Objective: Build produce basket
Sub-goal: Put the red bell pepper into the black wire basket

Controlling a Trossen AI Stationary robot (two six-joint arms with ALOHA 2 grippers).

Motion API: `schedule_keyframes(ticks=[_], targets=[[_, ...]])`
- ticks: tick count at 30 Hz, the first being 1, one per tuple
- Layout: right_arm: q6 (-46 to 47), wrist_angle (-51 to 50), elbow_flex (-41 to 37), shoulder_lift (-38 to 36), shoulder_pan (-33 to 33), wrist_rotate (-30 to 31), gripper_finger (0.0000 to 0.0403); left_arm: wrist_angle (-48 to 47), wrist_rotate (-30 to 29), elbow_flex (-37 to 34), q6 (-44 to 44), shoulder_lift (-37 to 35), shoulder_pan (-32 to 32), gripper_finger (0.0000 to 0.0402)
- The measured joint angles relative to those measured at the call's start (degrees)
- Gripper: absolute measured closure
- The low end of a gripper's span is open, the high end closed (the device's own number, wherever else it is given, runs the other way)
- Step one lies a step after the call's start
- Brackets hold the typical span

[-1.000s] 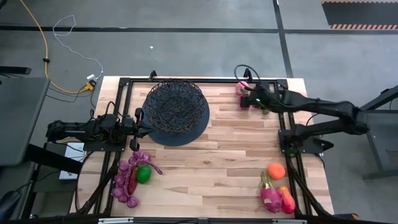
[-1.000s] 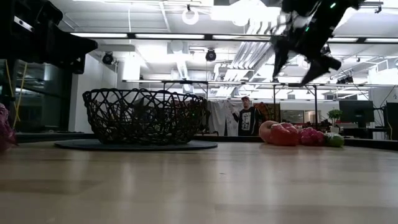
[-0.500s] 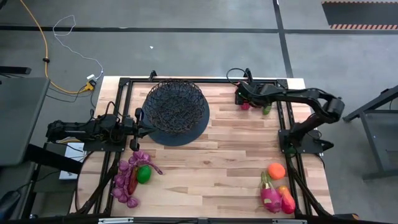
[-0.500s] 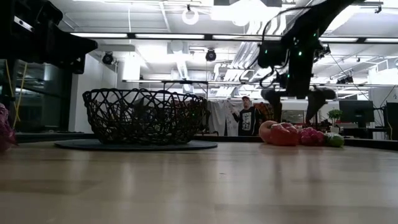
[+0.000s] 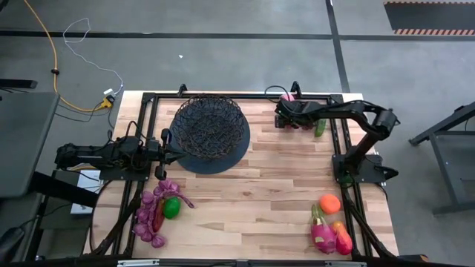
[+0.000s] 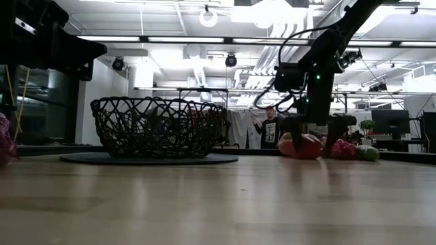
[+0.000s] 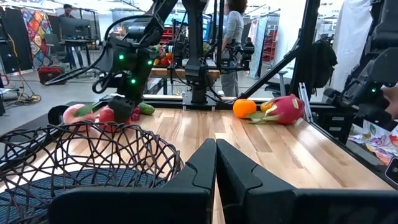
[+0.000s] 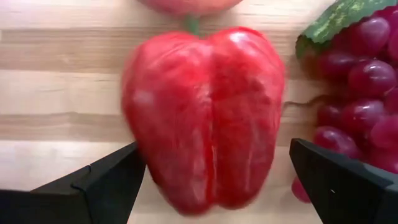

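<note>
The black wire basket (image 5: 210, 127) sits on its dark round base at the far left of the table. My right gripper (image 8: 216, 149) is open and low at the far right corner. Its fingers stand on either side of a red pepper (image 8: 205, 118) that lies on the wood beside red grapes (image 8: 360, 99); the low view shows it down over the pepper (image 6: 304, 147). A pink fruit (image 5: 287, 96) and the green cucumber (image 5: 320, 127) lie close by. My left gripper (image 7: 216, 158) is shut and waits just near of the basket (image 7: 81, 155). My right gripper comes at the red pepper from above, pointing down, with one finger (image 8: 106, 180) close against its side (image 8: 134, 143) and the other finger (image 8: 342, 180) clearly apart from it. Whether the near finger touches the pepper, I cannot tell. The pepper lies on the table.
A string of purple onions, a green lime (image 5: 171, 208) and a red fruit lie at the near left. An orange (image 5: 330, 203), a pink fruit (image 5: 323, 236) and a red-orange mango (image 5: 342, 239) lie at the near right. The middle of the table is bare wood. A person stands in the room beyond.
My right gripper has come down from high above the far right corner to table level, shifting slightly toward the table's left, and now has its open fingers around the red pepper. The right arm has folded at the elbow. The left arm and the basket have kept still.
</note>
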Motion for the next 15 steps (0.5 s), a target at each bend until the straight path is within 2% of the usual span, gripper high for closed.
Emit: schedule_keyframes(ticks=[15], targets=[[-1.54,3.79,0.0,0.19,-0.43,-0.02,0.0027,0.0,0.0,0.0,0.0,0.0,-0.01,0.0401]])
